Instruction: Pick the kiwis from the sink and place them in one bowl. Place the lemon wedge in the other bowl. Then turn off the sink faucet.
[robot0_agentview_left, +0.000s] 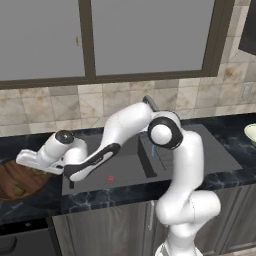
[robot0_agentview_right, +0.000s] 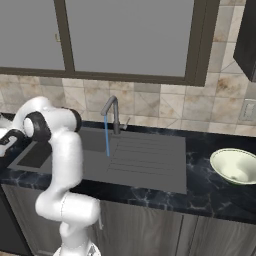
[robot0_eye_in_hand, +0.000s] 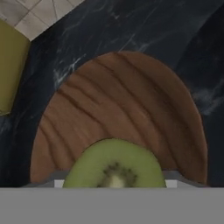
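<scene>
- Sink (robot0_agentview_right: 150, 165): recessed in the black counter (robot0_agentview_right: 210, 195); faucet (robot0_agentview_right: 114, 112) running.
- Wooden bowl (robot0_eye_in_hand: 127, 109): at the counter's left end, a kiwi (robot0_agentview_left: 19, 190) inside.
- Cream bowl (robot0_agentview_right: 235, 166): at the counter's right end.
- Gripper (robot0_eye_in_hand: 114, 186): above the wooden bowl, jaws partly parted around a cut kiwi half (robot0_eye_in_hand: 114, 165).

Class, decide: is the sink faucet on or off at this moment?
On. A thin blue stream of water falls from the spout of the sink faucet into the sink.
</scene>
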